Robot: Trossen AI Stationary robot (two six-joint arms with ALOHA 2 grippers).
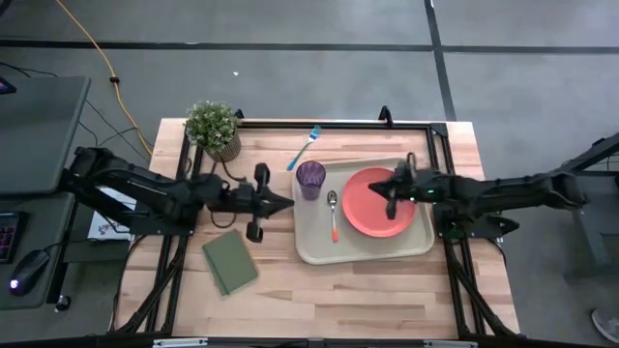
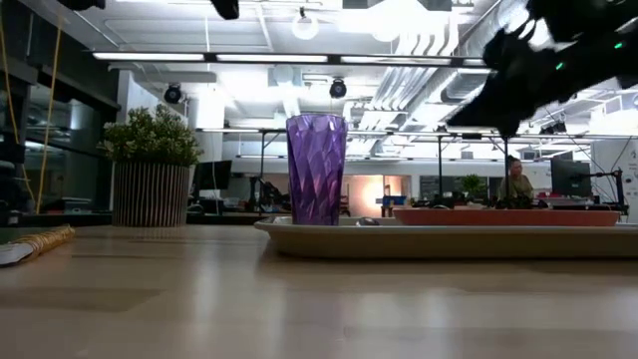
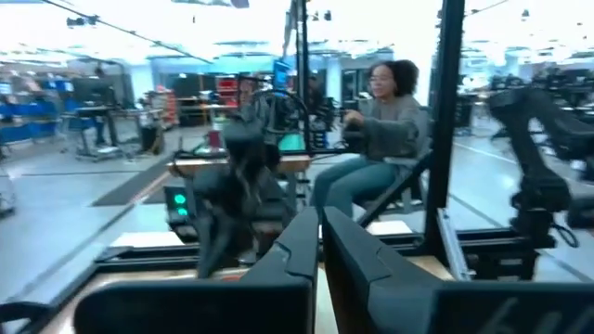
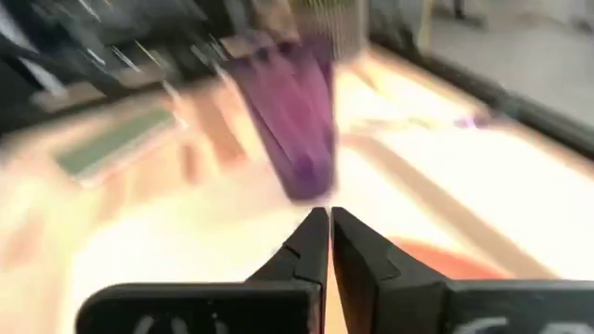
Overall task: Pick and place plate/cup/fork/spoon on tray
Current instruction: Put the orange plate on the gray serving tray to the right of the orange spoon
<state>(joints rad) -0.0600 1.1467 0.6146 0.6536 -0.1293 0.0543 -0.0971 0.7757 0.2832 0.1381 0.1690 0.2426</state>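
Note:
The beige tray (image 1: 311,249) lies on the table, right of centre. On it rest the orange-red plate (image 1: 372,215), the spoon (image 1: 334,215) and the purple cup (image 1: 310,179), which stands upright at the tray's far left corner. The blue-handled fork (image 1: 305,147) lies on the wood beyond the tray. My left gripper (image 1: 288,201) is shut with nothing in it, just left of the tray and pointing toward it. My right gripper (image 1: 375,186) is also shut with nothing in it. It hangs over the plate's far left part, well above it in the low view (image 2: 469,118).
A potted plant (image 1: 215,128) stands at the far left corner. A green pad (image 1: 230,261) lies near the left front. Black frame rails (image 1: 334,124) run along the table's far edge and sides. A person (image 3: 380,139) sits beyond the table. Bare wood spreads along the near edge.

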